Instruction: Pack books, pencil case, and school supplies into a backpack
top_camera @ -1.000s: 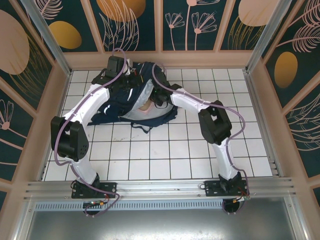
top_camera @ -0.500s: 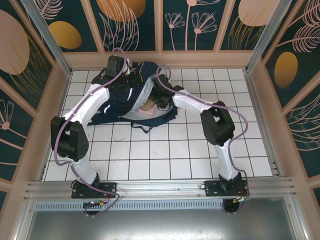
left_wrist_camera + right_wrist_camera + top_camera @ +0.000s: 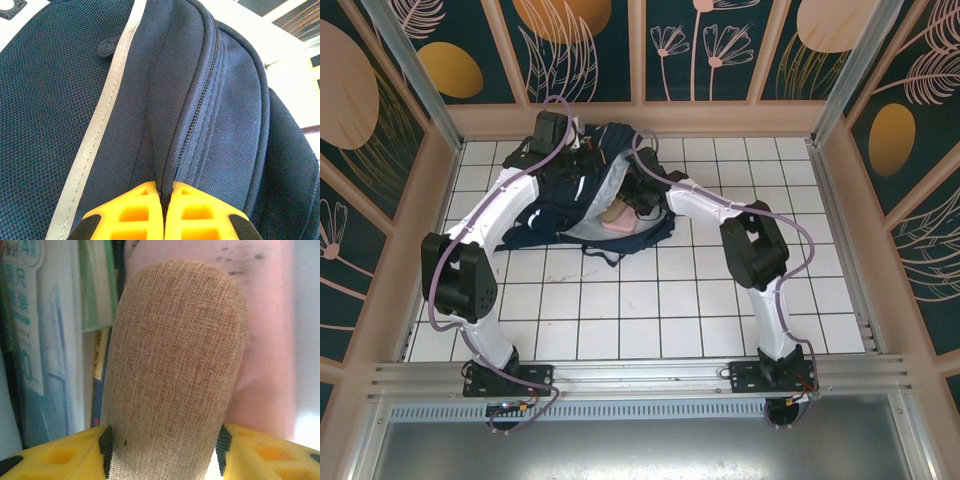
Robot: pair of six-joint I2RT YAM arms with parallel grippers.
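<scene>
Right jaws have narrowed, clamping the tan woven oblong pouch (image 3: 175, 355); left jaws, fully closed, pinch the navy-blue fabric backpack (image 3: 50, 100) at its seam.

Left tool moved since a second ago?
No. The left tool stays pinched on the backpack, same spot against the back-wall rail in the top view.

Test cell: tiled table (image 3: 620, 300), floral panels (image 3: 585, 50)
</scene>
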